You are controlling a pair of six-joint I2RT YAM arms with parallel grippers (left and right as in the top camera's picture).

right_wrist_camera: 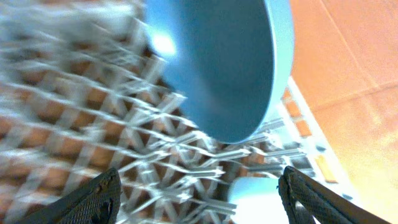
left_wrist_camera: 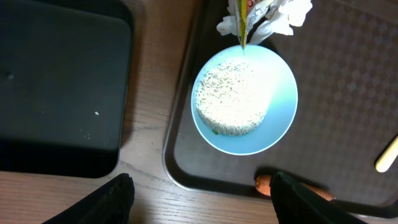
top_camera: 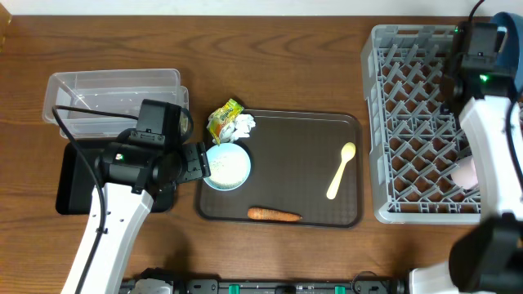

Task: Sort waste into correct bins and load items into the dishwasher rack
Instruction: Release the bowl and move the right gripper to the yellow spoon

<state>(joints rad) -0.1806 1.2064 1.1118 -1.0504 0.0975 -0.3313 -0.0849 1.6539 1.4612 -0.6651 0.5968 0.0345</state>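
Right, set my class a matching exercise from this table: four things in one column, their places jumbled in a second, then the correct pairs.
Things:
1. carrot
2. spoon
3. rice
4. clear tub

Places:
A. in the light-blue bowl
B. on the brown tray, right part
C. off the brown tray, far left
D. on the brown tray, by the edge nearest the robot

Pairs: 1-D, 2-B, 3-A, 4-C

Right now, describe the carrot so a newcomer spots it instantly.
Find the brown serving tray at mid-table, left of the grey rack. Along its robot-side edge lies the carrot: the only orange thing, thin and tapered, unlike the pale yellow spoon.
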